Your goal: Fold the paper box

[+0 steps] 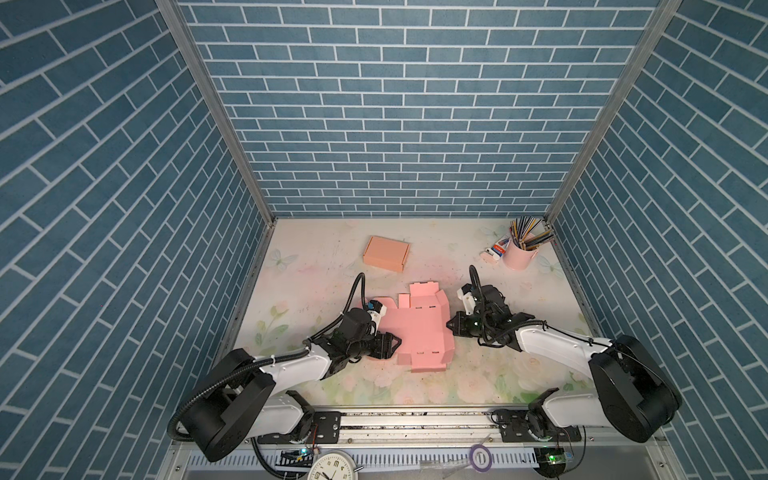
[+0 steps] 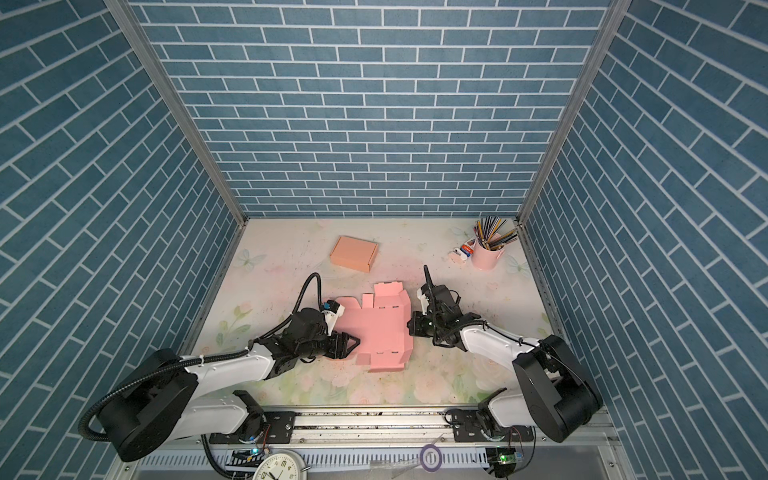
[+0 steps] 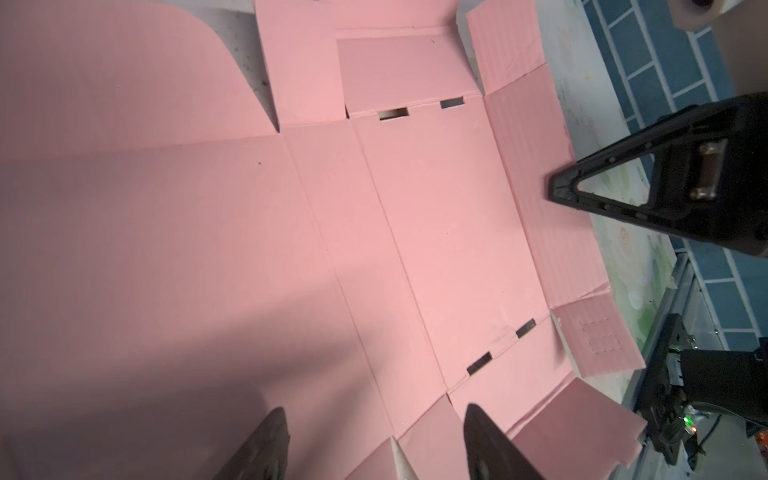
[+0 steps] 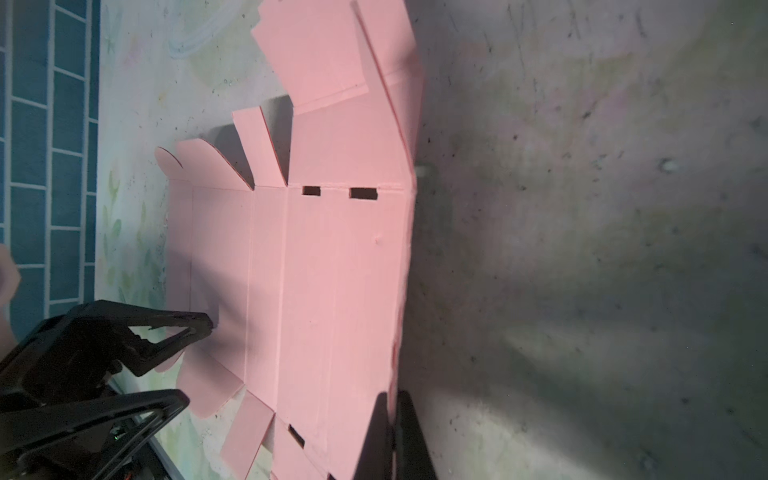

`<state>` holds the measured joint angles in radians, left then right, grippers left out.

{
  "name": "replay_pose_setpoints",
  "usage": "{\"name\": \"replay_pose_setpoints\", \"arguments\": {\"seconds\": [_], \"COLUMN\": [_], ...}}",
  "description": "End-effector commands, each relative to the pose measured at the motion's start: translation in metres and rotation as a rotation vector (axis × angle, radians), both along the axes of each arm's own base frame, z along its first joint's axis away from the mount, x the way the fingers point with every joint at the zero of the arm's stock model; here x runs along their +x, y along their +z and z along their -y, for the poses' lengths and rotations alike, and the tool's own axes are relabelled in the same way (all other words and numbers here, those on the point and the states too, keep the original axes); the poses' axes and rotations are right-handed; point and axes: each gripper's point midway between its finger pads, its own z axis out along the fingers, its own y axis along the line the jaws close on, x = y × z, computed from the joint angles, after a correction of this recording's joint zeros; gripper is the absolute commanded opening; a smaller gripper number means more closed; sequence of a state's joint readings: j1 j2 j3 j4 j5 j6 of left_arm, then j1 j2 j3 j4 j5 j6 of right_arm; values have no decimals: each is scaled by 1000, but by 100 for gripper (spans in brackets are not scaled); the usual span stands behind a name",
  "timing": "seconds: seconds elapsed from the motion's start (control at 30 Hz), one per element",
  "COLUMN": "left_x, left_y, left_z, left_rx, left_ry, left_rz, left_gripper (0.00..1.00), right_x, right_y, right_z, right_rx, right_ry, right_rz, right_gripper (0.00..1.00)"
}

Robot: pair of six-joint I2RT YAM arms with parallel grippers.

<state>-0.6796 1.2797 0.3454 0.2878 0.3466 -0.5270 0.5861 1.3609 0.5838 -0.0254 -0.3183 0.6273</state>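
In both top views the paper box (image 1: 415, 328) (image 2: 374, 328) lies unfolded on the worktop (image 1: 415, 390). The left hand (image 1: 392, 343) and the right hand (image 1: 451, 324) are at opposite edges of it. A folded box (image 1: 386, 253) sits well beyond it, so we judge there is open room on every side.

In the left wrist view, the left hand (image 3: 374, 436) is spread above the paper box's wide panel and holds nothing.

In the right wrist view, the right hand (image 4: 392, 432) is pressed together and appears to pinch the paper box's raised edge flap. We expect two risks:
- The thin edge slips out of the pinch.
- The unpinned sheet drags across the worktop when the flap lifts.
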Motion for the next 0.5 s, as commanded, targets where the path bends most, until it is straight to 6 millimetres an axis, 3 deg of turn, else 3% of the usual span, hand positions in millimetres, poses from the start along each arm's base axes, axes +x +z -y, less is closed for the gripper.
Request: {"name": "replay_pose_setpoints", "arguments": {"seconds": [0.0,0.2,0.47], "left_x": [-5,-3,7], "left_y": [8,18,4], "left_z": [3,3,-11], "left_rx": [-18,-24,1], "left_ry": [-26,-24,-5], "left_rz": [1,26,17], "left_gripper": [68,70,66], "right_x": [1,15,28], "right_y": [-3,-3,-5], "right_z": [10,12,9], "right_rx": [-111,-191,-172], "right_ry": [57,111,126], "right_rz": [4,15,38], "right_gripper": [0,0,10]}}
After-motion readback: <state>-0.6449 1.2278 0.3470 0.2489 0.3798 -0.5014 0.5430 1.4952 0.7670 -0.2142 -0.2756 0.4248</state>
